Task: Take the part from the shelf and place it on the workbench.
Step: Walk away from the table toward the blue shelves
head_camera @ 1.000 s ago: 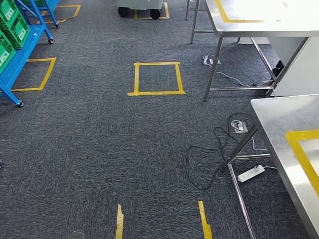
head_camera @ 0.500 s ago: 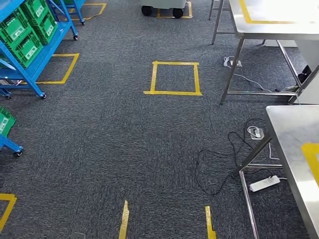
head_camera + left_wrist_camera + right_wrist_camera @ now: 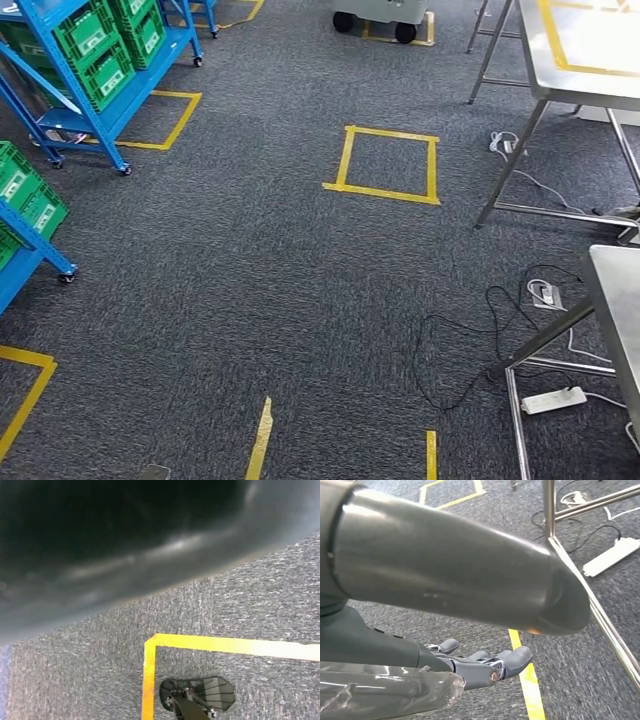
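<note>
From the head view, you look down on grey carpet marked with yellow tape. At the far left stands a blue wheeled shelf (image 3: 113, 105) stacked with green plastic crates (image 3: 98, 50); each crate carries a white label, but the print is too small for you to read, and you cannot tell what lies inside them, so the part itself cannot be picked out. A second blue shelf (image 3: 30, 250) sits nearer on the left with more green crates (image 3: 26, 195), also white-labelled and unreadable. In the middle of the floor you have a yellow tape square (image 3: 386, 163). To the right are two steel workbenches: the far workbench (image 3: 581, 60) has yellow tape on its top, and the near workbench (image 3: 615, 300) shows just a corner. Under and between them lie black cables (image 3: 460, 340), a white power strip (image 3: 553, 400) and a white plug box (image 3: 545, 294). A wheeled white unit (image 3: 381, 15) stands at the far end.

In the left wrist view you see carpet and a yellow tape corner (image 3: 151, 645). I cannot tell how the left hand is set.

In the right wrist view, the right hand (image 3: 486, 665) hangs over the carpet with its fingers (image 3: 516, 657) stretched out, apart and holding nothing, beside a yellow tape strip (image 3: 529, 690) and a steel bench leg (image 3: 595, 610).
</note>
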Robot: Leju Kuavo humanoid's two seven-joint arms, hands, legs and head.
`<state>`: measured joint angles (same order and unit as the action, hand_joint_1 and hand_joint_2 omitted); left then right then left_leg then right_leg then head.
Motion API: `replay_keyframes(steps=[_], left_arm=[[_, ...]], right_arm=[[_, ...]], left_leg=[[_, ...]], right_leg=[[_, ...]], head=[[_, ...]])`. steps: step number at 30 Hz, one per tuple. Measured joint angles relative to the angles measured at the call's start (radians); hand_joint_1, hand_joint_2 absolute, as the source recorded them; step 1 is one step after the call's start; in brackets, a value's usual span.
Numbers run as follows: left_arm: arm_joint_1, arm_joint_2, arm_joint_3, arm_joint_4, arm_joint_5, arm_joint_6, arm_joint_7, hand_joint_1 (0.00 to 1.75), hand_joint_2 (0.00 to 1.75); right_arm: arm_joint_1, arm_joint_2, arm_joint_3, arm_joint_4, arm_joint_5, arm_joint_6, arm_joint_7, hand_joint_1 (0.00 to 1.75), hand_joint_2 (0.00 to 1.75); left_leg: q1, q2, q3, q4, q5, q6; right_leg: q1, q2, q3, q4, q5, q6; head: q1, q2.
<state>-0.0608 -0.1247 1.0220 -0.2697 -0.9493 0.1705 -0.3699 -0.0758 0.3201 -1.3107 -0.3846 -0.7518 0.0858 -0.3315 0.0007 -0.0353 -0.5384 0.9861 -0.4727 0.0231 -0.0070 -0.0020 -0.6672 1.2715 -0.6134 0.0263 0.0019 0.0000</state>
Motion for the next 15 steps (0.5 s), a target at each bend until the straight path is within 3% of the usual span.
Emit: replay_keyframes(steps=[2,4,5,7,9,11,13,14,15], left_arm=[[0.0,-0.001,0.001,0.0,-0.002,0.0,-0.001,0.0,0.0],[-0.002,-0.001,0.002,0.0,-0.004,0.0,-0.002,0.0,0.0],[-0.002,-0.001,0.003,0.0,-0.005,0.0,-0.002,0.0,0.0],[0.0,-0.001,0.007,0.0,-0.008,0.0,-0.003,0.0,0.0],[0.001,0.0,0.011,0.0,-0.012,0.0,-0.003,0.0,0.0],[-0.003,0.0,0.013,0.0,-0.017,-0.001,-0.003,0.0,0.0],[-0.005,-0.002,0.016,0.0,-0.021,-0.002,-0.003,0.0,0.0],[-0.004,-0.002,0.018,0.0,-0.022,-0.002,-0.003,0.0,0.0],[-0.003,-0.002,0.02,0.0,-0.023,-0.002,-0.003,0.0,0.0]], right_arm=[[0.001,0.0,0.0,-0.001,0.0,0.0,0.0,0.0,0.0],[-0.001,0.0,0.0,-0.002,0.0,0.0,0.0,0.0,0.0],[-0.001,0.0,0.0,-0.002,0.0,-0.001,-0.001,0.0,0.0],[-0.002,0.0,0.0,-0.002,0.0,-0.003,-0.001,0.0,0.0],[-0.002,-0.001,-0.001,-0.003,0.0,-0.003,-0.001,0.0,0.0],[-0.002,-0.001,-0.001,-0.004,0.0,-0.004,-0.002,0.0,0.0],[0.0,-0.001,-0.002,-0.004,0.0,-0.006,-0.002,0.0,0.0],[0.0,-0.002,-0.002,-0.004,0.0,-0.006,-0.003,0.0,0.0],[0.0,-0.002,-0.002,-0.004,0.0,-0.007,-0.004,0.0,0.0]], left_leg=[[0.0,-0.018,0.005,0.001,-0.003,-0.004],[-0.002,-0.032,0.003,0.006,-0.006,-0.013],[-0.002,-0.038,0.0,0.007,-0.006,-0.019],[0.001,-0.05,-0.004,0.008,-0.004,-0.03],[0.002,-0.032,-0.017,0.033,-0.025,-0.04],[0.003,0.005,-0.063,0.13,-0.081,-0.047],[0.005,0.022,-0.125,0.256,-0.13,-0.052],[0.006,0.025,-0.14,0.285,-0.131,-0.052],[0.006,0.027,-0.137,0.277,-0.113,-0.051]], right_leg=[[-0.003,0.016,0.058,-0.131,0.075,-0.002],[-0.007,0.043,0.111,-0.239,0.11,-0.004],[-0.007,0.052,0.121,-0.256,0.109,-0.006],[-0.006,0.043,0.124,-0.26,0.111,-0.013],[-0.007,0.027,0.128,-0.266,0.114,-0.025],[-0.006,0.007,0.13,-0.27,0.114,-0.036],[-0.002,-0.014,0.13,-0.27,0.112,-0.041],[-0.001,-0.023,0.131,-0.27,0.11,-0.041],[0.0,-0.031,0.132,-0.27,0.109,-0.042]], head=[[0.0,0.0],[-0.001,0.0],[-0.001,0.0],[-0.001,0.0],[-0.004,0.0],[-0.009,0.0],[-0.011,0.0],[-0.011,0.0],[-0.011,0.0]])
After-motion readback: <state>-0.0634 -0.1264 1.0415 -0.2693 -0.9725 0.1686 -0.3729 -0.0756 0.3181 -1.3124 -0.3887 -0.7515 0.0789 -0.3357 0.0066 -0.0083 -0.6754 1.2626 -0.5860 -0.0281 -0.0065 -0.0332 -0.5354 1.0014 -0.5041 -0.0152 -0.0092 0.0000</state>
